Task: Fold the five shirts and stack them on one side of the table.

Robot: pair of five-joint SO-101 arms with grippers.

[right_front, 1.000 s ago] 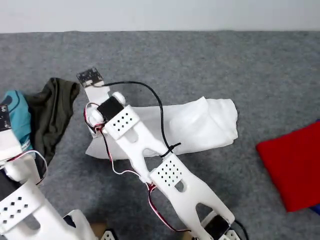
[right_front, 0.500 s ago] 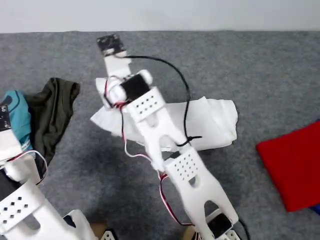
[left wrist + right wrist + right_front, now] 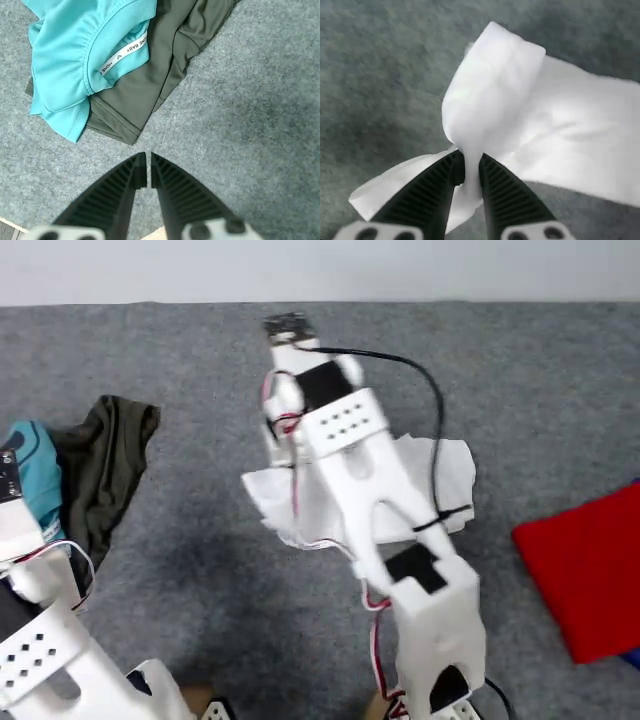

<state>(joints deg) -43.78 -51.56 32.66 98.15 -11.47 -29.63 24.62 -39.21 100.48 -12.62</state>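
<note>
The white shirt [image 3: 440, 480] lies crumpled near the middle of the grey bench [image 3: 520, 370]. The right arm [image 3: 345, 425] stretches over it from the near edge. The right gripper [image 3: 468, 167] has its black fingers [image 3: 435, 190] clenched on a bunched fold of this shirt [image 3: 560, 125]. The cloth runs out from between them in a thick white ridge, and the rest spreads flat beyond it.

On the white shirt's side facing the left arm [image 3: 40, 640], well apart from it, an olive shirt [image 3: 105, 465] lies in a loose heap. A teal shirt [image 3: 35, 465] lies partly on top of the olive one, farther still from the white shirt. In the left wrist view the teal shirt [image 3: 75, 55] overlaps the olive shirt [image 3: 165, 65], with its collar label turned up.

The left gripper [image 3: 148, 162] hangs over bare bench just beside that heap, away from the white shirt. Its fingers [image 3: 120, 190] are drawn together to a thin slit and grasp nothing.

On the white shirt's opposite side, apart from it, a red shirt [image 3: 585, 570] lies flat at the bench's edge.
</note>
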